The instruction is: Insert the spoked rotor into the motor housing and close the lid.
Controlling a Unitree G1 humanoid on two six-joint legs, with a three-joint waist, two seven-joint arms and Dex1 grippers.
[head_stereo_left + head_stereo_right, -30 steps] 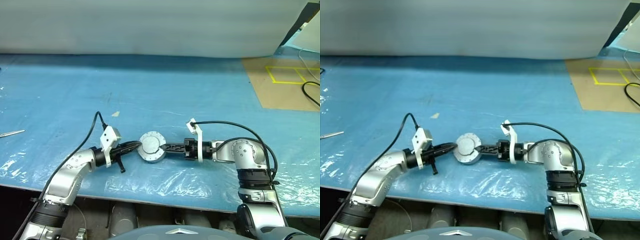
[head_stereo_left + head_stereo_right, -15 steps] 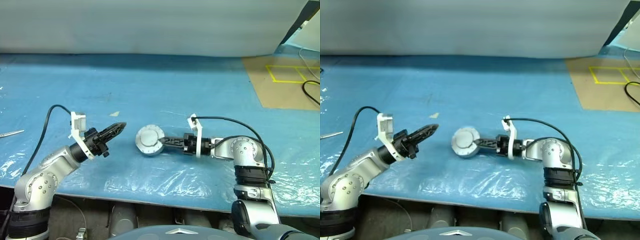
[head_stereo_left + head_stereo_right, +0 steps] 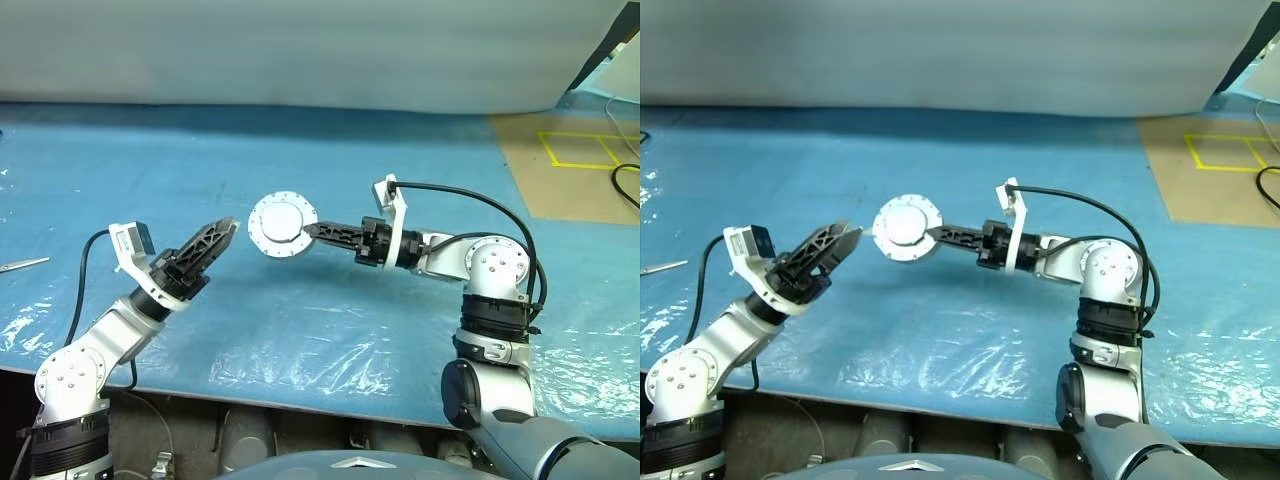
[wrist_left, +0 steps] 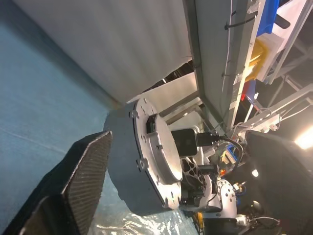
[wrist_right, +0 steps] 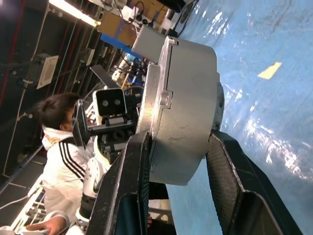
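Since earlier, the right tool (image 3: 312,231) has lifted the closed motor housing (image 3: 282,225) to mid-frame, clamped, while the left tool (image 3: 222,232) withdrew, fingers apart; task looks unfinished, next handing it to the left tool.

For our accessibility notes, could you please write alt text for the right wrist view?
The right gripper clamps the closed motor housing edge-on between its two black fingers, held above the blue plastic-covered table. Behind it, a person in a white jacket with black stripes stands in a dim workshop.

Blue plastic sheet (image 3: 330,180) covers the table; wrinkled.
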